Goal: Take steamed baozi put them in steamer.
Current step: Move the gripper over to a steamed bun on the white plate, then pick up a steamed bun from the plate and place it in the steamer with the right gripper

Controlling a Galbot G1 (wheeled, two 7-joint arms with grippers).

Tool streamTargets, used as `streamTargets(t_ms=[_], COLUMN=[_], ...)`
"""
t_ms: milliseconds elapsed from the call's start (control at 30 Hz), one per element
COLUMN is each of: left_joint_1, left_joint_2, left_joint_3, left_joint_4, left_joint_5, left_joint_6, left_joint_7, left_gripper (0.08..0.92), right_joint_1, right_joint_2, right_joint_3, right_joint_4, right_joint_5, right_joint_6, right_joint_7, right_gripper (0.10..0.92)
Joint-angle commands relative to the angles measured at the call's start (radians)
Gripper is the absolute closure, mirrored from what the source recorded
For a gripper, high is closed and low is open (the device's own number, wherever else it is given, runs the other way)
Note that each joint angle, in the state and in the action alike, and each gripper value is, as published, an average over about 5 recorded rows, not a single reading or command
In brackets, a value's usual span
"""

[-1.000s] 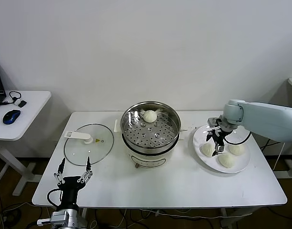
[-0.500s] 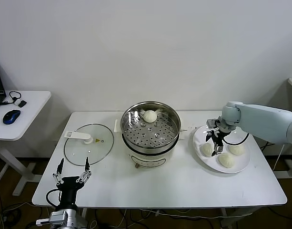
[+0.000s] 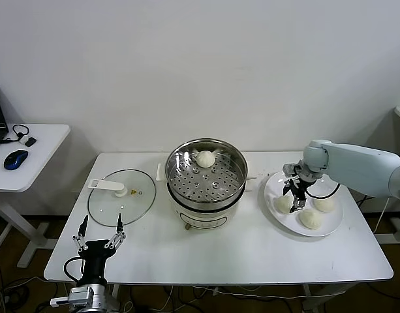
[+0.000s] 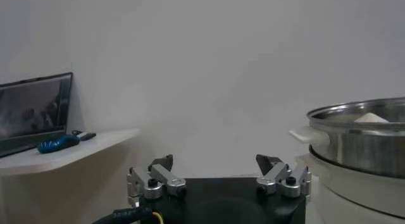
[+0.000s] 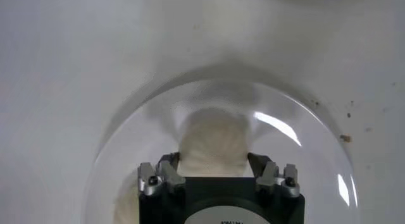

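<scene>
On the white plate [image 3: 273,186] at the right lie three steamed baozi. My right gripper [image 3: 295,199] is down over the left-hand one [image 3: 282,204]. In the right wrist view that baozi [image 5: 214,140] sits between the jaws, gripper [image 5: 214,159] still mostly open and just starting to close around it. The other two baozi [image 3: 310,218] [image 3: 325,204] lie beside it. The steel steamer [image 3: 205,179] stands mid-table with one baozi [image 3: 205,158] at its back. My left gripper [image 3: 101,225] waits open at the table's front left; its wrist view shows the gripper [image 4: 217,161] empty and the steamer [image 4: 361,143] off to one side.
A glass lid [image 3: 121,197] with a white handle lies flat left of the steamer. A small side table [image 3: 36,150] with a blue mouse [image 3: 15,158] stands farther left. Bare tabletop stretches along the front edge.
My right gripper has just started to close from wide open around the left-hand baozi on the plate and shifted slightly. The left arm has hardly moved.
</scene>
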Motion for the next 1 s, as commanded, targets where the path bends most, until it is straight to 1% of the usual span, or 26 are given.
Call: streamTargets(t_ms=[33,367,633,900,1000], left_joint_1=[0.002,0.005,0.013,0.023,0.023], left_joint_2=[-0.04,-0.04,-0.037,-0.037,-0.037], left_joint_3=[-0.001,0.008,0.012,0.015,0.017], left_joint_4=[-0.002,-0.009,-0.025,-0.038,-0.04], left_joint_5=[0.0,0.002,0.002,0.007,0.007], left_joint_6=[0.0,0.0,-0.003,-0.006,-0.005], left_joint_7=[0.0,0.001,0.001,0.001,0.003], left_gripper=[0.177,0.177,0.177,0.177,0.177], right_joint_1=[-0.002,0.11,0.241,0.435,0.513], right_joint_2=[0.002,-0.027,-0.045,-0.001,0.027], right_joint_3=[0.001,-0.043,-0.089,-0.18,-0.22], right_joint_4=[-0.001,0.064,0.136,0.234,0.282], right_joint_5=[-0.003,0.019,0.061,0.154,0.209], right_joint_6=[0.002,-0.007,-0.018,-0.035,-0.04], right_joint_7=[-0.002,-0.016,-0.032,-0.046,-0.05], right_gripper=[0.32,0.322,0.348,0.355,0.355])
